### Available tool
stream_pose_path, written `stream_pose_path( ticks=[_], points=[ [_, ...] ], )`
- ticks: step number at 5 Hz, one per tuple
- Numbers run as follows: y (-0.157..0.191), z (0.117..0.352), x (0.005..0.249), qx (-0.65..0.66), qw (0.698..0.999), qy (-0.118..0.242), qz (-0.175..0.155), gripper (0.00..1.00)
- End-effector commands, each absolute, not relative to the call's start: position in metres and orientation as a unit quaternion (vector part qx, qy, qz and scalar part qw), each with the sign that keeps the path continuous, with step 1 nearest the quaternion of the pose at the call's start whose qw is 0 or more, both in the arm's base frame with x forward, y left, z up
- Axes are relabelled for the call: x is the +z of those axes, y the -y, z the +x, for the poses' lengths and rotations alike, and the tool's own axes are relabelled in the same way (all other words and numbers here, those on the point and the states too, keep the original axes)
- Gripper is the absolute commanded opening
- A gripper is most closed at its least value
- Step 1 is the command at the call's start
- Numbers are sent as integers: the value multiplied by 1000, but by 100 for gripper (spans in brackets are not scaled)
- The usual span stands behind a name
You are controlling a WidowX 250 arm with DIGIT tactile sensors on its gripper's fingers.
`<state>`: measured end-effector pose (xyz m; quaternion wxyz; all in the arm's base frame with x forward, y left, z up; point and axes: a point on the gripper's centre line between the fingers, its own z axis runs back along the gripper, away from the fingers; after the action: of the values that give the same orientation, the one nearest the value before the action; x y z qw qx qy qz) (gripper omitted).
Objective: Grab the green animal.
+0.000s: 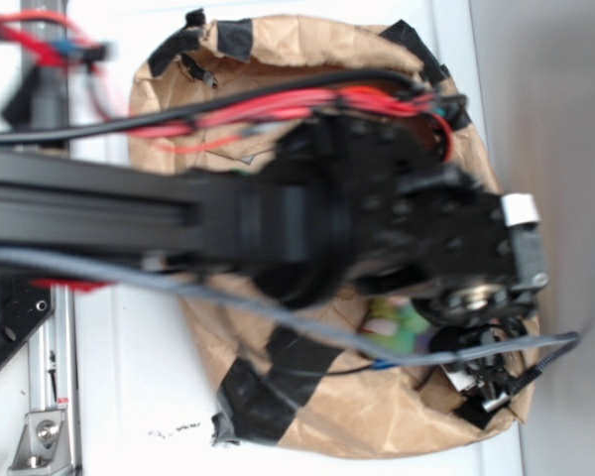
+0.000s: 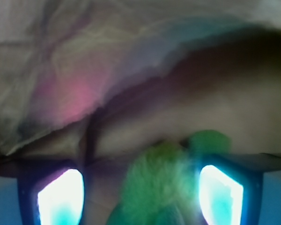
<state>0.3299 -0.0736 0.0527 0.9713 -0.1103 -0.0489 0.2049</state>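
Glowing finger pads (image 2: 61,197) fill the bottom corners of the wrist view, one at the left and one at the right, with the green animal (image 2: 159,183) between them, nearer the right pad. The jaws stand wide apart and hold nothing yet; whether either pad touches the fur I cannot tell through the blur. Beyond lies crumpled brown paper (image 2: 61,61) with a pink blotch.

From above, the black arm (image 1: 129,213) reaches in from the left over the taped paper, and its gripper (image 1: 456,297) hangs above the toy (image 1: 397,322), which peeks out as a green patch beneath the wrist, toward the paper's right side.

It looks light, soft and squashy, so it should compress rather than slip; the rounded body seems the best place to pinch.
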Motion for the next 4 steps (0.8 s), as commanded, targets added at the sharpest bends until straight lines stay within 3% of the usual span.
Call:
stream_pose_path(
  ticks=[1,3,4],
  points=[
    [79,307,82,191,973,90,-97,0],
    [22,276,120,165,977,118,-61,0],
    [2,265,163,158,977,139,-36,0]
  ],
)
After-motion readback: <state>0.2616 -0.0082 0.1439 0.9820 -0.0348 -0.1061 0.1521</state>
